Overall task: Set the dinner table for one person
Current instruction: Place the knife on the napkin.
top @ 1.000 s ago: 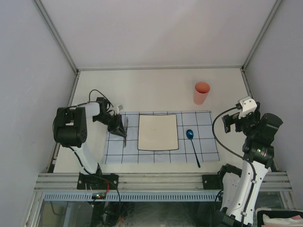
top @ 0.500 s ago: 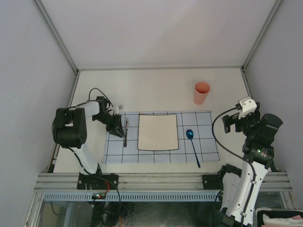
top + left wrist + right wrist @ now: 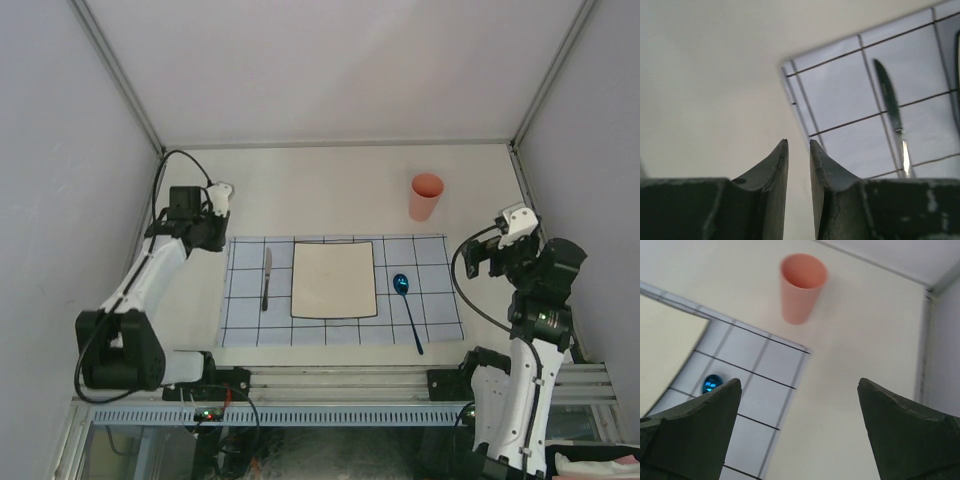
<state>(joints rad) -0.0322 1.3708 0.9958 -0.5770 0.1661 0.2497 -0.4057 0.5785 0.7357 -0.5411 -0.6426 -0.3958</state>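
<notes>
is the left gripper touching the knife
Apart. The left wrist view shows the left gripper beside the placemat corner, with bare cloth between it and the knife.

The top external view looks steeply down from above and behind onto the whole off-white rectangular table (image 3: 330, 190). The left wrist view hangs close above its 9 o'clock side, facing 1 o'clock; the right wrist view, at 3 o'clock, faces 11. All three share the light-blue grid-lined cloth (image 3: 340, 330).

A cream square plate (image 3: 334, 280) lies on the blue grid cloth (image 3: 440, 300). The knife (image 3: 267, 278) is left of the plate, the blue spoon (image 3: 407, 305) right of it, and the pink cup (image 3: 426, 197) beyond its far right corner.
</notes>
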